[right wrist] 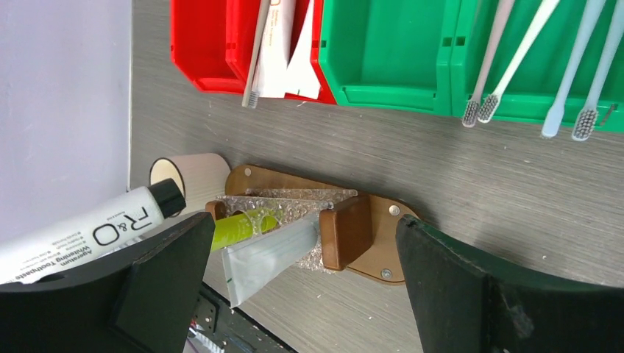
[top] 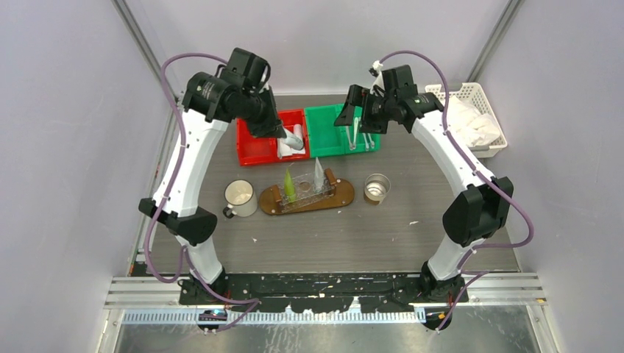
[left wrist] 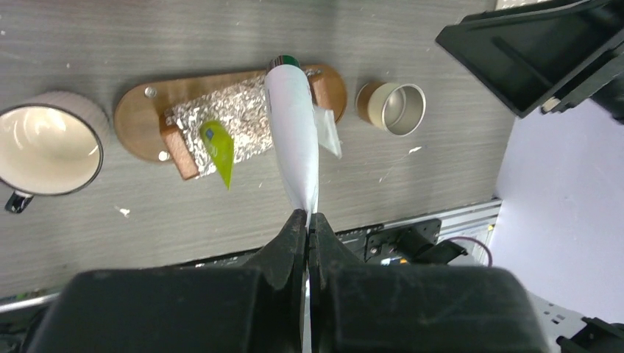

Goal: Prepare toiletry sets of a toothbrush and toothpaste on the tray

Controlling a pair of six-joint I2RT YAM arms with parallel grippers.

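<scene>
Left pincer (left wrist: 307, 219) is pressed together on the flat crimped end of a white toothpaste tube with a dark cap (left wrist: 293, 140). We see this tube held in the air above the near side of the two red plastic bins (top: 255, 145), its cap pointing toward the brown wooden oval tray (top: 344, 193). Right pincer (right wrist: 304, 220) hangs over the two green plastic bins (top: 326, 131) with its fingers spread wide apart.

All four bins sit in a row along the far edge of the grey wood-grain surface (top: 331, 243), close to the back wall. A white lattice basket (top: 471, 90) stands in the far right corner. The tray lies mid-surface, well apart from the near edge and from both side walls. A cream mug (top: 240, 197) is just beside its left end and a small metal tin (top: 377, 188) is near its right end.

From above we count two tubes standing in the tray's clear bumpy holder: one yellow-green tapered tube (top: 289, 186) and one whitish tapered tube (top: 318, 173), apart from each other.

The right wrist view shows what the top view blurs. Four slim pale toothbrushes (right wrist: 515, 59) lean in one green bin with their heads over its near rim. A fifth toothbrush (right wrist: 257, 51) lies in a red bin beside white tubes whose number we cannot tell. Only the left wrist view shows the grip itself, with the fingertips meeting on the tube's crimp. Counting the held tube, we see three tubes outside the bins.
</scene>
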